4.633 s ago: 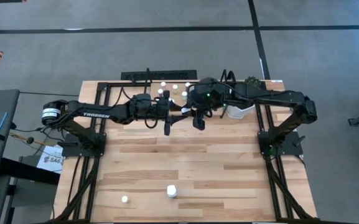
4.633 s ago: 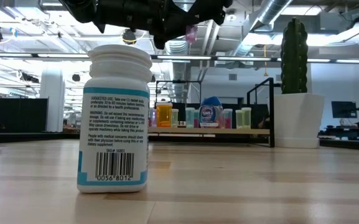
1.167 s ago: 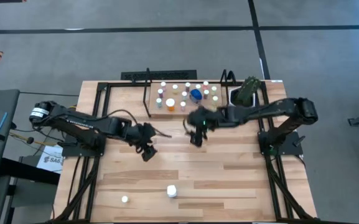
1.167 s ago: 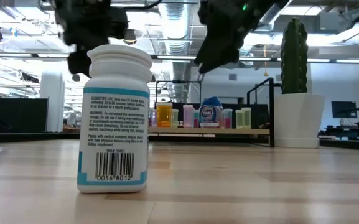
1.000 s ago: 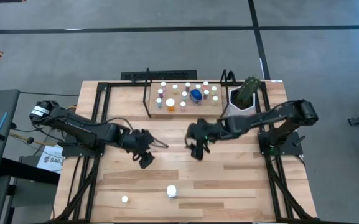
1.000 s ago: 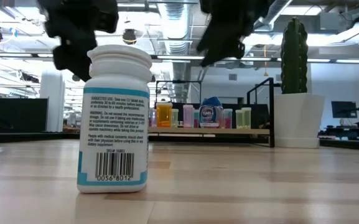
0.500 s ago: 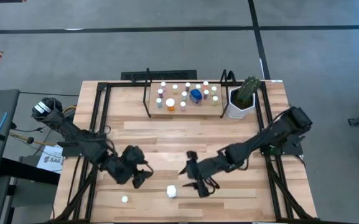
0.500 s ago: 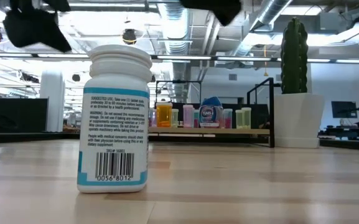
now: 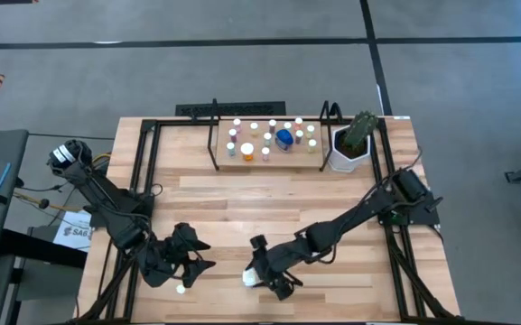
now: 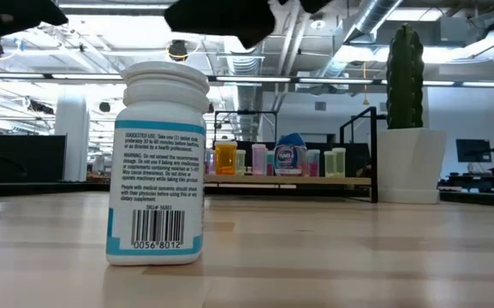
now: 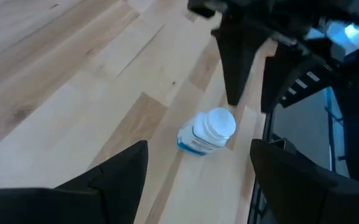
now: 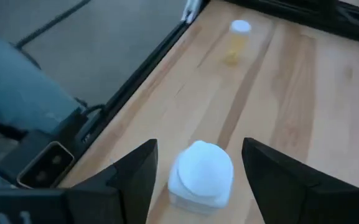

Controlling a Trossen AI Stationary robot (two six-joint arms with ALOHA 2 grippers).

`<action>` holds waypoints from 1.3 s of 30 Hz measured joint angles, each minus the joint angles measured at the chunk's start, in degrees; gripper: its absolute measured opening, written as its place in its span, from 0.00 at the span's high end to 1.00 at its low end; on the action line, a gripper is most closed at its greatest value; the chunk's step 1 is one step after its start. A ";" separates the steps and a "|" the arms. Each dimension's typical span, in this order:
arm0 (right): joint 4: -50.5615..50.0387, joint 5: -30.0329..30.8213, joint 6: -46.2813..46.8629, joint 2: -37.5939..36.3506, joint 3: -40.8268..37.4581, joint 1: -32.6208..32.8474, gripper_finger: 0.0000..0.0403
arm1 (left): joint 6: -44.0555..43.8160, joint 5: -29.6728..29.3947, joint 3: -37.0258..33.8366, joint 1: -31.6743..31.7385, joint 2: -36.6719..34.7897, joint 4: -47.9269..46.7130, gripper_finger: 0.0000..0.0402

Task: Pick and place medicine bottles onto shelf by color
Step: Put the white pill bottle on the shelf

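Most bottles already stand on the shelf (image 9: 269, 161) at the far edge of the surface (image 9: 269, 203). Two remain near the front: a white bottle (image 9: 250, 277) upright, long axis vertical, framed by the spread right pincer (image 9: 266, 272), and a small yellow vial (image 9: 181, 289) beside the spread, empty left pincer (image 9: 190, 262).

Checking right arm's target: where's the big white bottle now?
High view: the white bottle stands near the table's front edge, centre, under the open right gripper; a small vial sits to its left.
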 joint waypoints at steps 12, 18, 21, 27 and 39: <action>-25.23 1.66 43.23 0.80 13.85 -1.49 0.37 | 0.93 -1.02 0.02 -0.64 0.00 -0.47 0.33; -33.06 0.76 55.52 0.76 17.99 -1.87 0.37 | 4.10 -0.55 0.01 -1.35 0.00 -0.87 0.33; -34.41 -1.21 61.36 0.79 18.11 -3.10 0.35 | 5.58 0.13 0.01 -1.93 0.00 -1.03 0.33; -34.88 -3.95 67.18 2.70 17.97 -3.92 0.29 | 5.55 0.82 0.02 -3.88 0.02 -4.33 0.33; -28.80 -4.52 71.65 8.20 18.15 -4.11 0.25 | 4.82 -0.92 0.02 -7.78 0.02 -6.85 0.33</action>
